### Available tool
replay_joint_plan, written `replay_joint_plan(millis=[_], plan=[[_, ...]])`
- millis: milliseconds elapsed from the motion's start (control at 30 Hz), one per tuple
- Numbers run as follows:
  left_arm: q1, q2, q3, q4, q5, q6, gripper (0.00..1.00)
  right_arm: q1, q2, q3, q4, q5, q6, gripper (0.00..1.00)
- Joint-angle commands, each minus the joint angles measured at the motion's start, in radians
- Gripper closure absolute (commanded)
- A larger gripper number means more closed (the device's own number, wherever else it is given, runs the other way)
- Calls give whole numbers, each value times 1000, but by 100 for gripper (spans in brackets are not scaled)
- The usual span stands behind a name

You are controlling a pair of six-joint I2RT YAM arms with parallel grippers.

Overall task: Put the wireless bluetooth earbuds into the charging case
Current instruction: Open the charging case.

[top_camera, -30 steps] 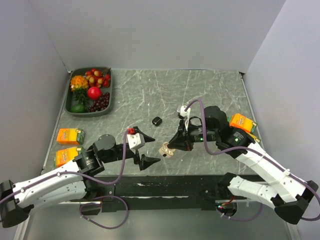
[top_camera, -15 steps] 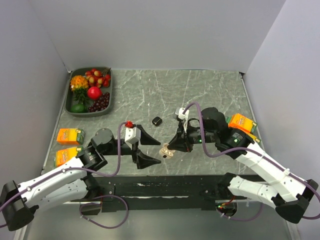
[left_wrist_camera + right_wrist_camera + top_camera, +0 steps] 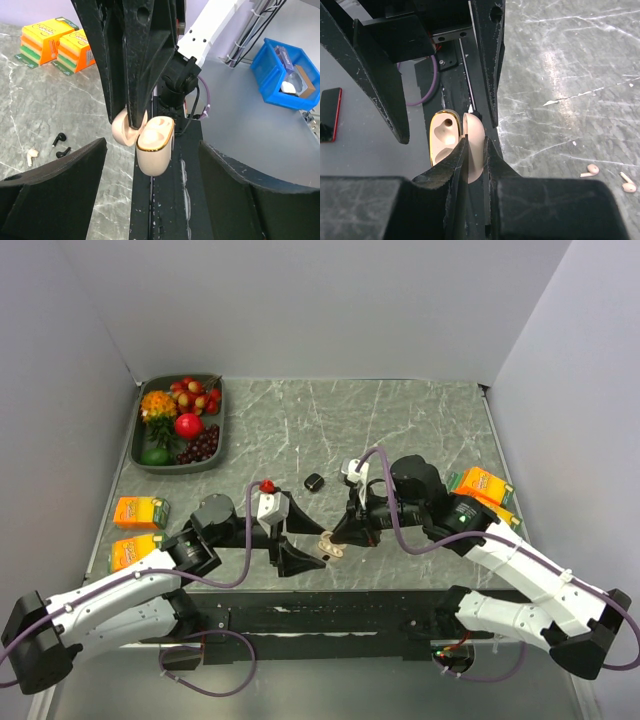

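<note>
My right gripper [image 3: 341, 534] [image 3: 475, 144] is shut on the lid of an open beige charging case [image 3: 332, 544] [image 3: 442, 135] [image 3: 155, 150], held up over the table's near edge. The case has a gold rim and its wells hold nothing. My left gripper [image 3: 321, 543] [image 3: 152, 152] is open and straddles the case, its fingers [image 3: 75, 170] apart from it on both sides. Two pale earbuds [image 3: 590, 171] [image 3: 626, 186] lie on the marble. The left wrist view shows two black earbuds [image 3: 60, 136] [image 3: 63, 151] beside one pale earbud [image 3: 31, 156]. A small black closed case [image 3: 314, 481] sits at mid-table.
A dark tray [image 3: 214, 455] of fruit stands at the back left. Two orange cartons [image 3: 139, 511] lie at the left edge, and more orange cartons [image 3: 484, 485] at the right. A black rail [image 3: 330, 605] runs along the near edge. A blue bin [image 3: 287, 75] sits off the table.
My left gripper has moved right to straddle the beige case, and its jaws have narrowed. My right gripper has barely moved, with the case in it.
</note>
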Motion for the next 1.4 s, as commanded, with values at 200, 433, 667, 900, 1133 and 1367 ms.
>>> replay_joint_plan(millis=[200, 433, 667, 900, 1133, 1367], plan=[[4, 48, 14, 46, 5, -14, 23, 17, 11, 60, 36, -14, -21, 100], [4, 62, 14, 61, 15, -24, 26, 19, 14, 72, 41, -11, -19, 100], [4, 92, 17, 89, 58, -46, 35, 19, 25, 85, 50, -10, -18, 100], [4, 89, 0, 136, 60, -72, 37, 22, 37, 89, 50, -8, -21, 100], [4, 78, -9, 155, 66, -89, 38, 22, 42, 83, 56, -2, -21, 100], [5, 95, -14, 158, 68, -95, 37, 22, 36, 88, 59, 3, -18, 100]])
